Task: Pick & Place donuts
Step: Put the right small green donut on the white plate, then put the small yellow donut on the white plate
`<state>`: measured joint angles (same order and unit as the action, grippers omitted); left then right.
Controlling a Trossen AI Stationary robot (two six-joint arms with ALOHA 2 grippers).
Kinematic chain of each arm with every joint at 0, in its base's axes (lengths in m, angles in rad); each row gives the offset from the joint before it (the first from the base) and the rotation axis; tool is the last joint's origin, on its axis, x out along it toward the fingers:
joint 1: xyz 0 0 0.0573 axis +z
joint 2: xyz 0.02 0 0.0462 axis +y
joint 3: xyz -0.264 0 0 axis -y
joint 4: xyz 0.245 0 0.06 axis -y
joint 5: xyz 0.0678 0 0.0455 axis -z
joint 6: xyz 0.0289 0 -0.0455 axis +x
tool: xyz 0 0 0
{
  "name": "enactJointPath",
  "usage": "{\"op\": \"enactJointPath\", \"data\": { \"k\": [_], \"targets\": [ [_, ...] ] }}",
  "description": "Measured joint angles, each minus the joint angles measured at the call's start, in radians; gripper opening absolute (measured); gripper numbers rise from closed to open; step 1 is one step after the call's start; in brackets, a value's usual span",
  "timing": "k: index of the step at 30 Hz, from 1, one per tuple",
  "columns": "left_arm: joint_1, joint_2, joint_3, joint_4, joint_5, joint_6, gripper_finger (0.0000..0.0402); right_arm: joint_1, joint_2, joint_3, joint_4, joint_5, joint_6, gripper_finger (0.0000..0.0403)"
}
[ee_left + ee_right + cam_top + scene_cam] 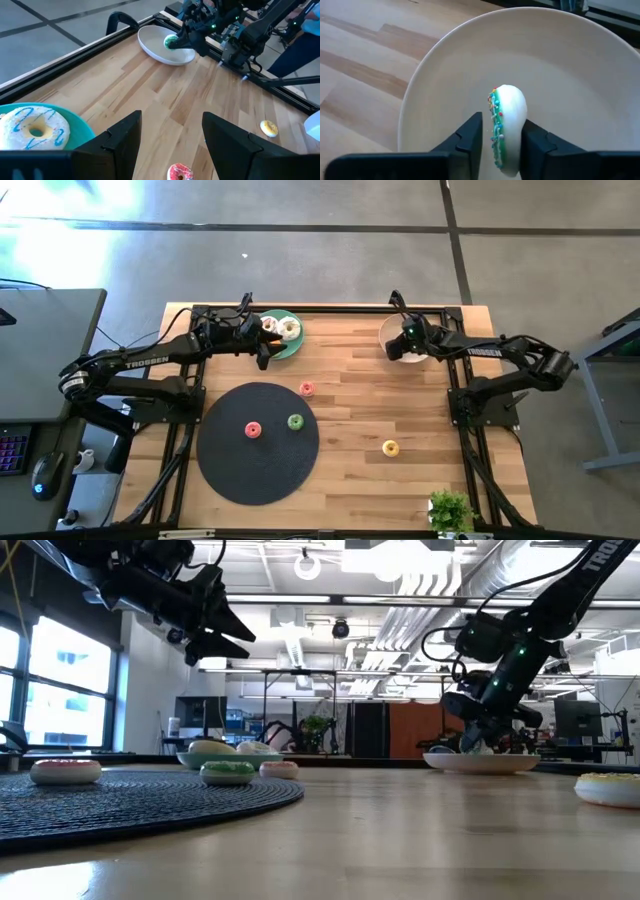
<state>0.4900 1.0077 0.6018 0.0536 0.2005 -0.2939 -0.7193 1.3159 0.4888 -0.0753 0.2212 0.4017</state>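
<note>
Placing was in hand: your right gripper (501,137) pinched a green donut (506,125) edge-up inside the beige plate (445,65); next you needed wider jaws. Left gripper (170,135) hung open over the green plate (85,131).

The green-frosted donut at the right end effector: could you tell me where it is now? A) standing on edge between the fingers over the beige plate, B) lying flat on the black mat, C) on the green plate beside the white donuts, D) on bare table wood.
A: the right wrist view shows the green-frosted donut on edge between the right end effector fingers, over the beige plate.
</note>
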Motion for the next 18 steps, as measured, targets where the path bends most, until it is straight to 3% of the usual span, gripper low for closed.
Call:
{"op": "enactJointPath", "data": {
  "k": [5, 10, 14, 18],
  "targets": [
    [0.000, 0.000, 0.000, 0.000, 0.026, 0.000, 0.0207, 0.000, 0.000, 0.000, 0.024, -0.043, -0.052, 0.0135],
    [0.000, 0.000, 0.000, 0.000, 0.053, 0.000, 0.0207, 0.001, -0.001, 0.001, 0.115, -0.254, -0.051, 0.0161],
    [0.000, 0.000, 0.000, 0.001, 0.053, 0.000, 0.0207, 0.002, -0.001, 0.002, 0.094, -0.099, -0.061, 0.0167],
    [0.000, 0.000, 0.000, 0.001, 0.054, 0.000, 0.0207, 0.003, -0.001, 0.002, 0.059, -0.074, -0.046, 0.0167]
  ]
}}
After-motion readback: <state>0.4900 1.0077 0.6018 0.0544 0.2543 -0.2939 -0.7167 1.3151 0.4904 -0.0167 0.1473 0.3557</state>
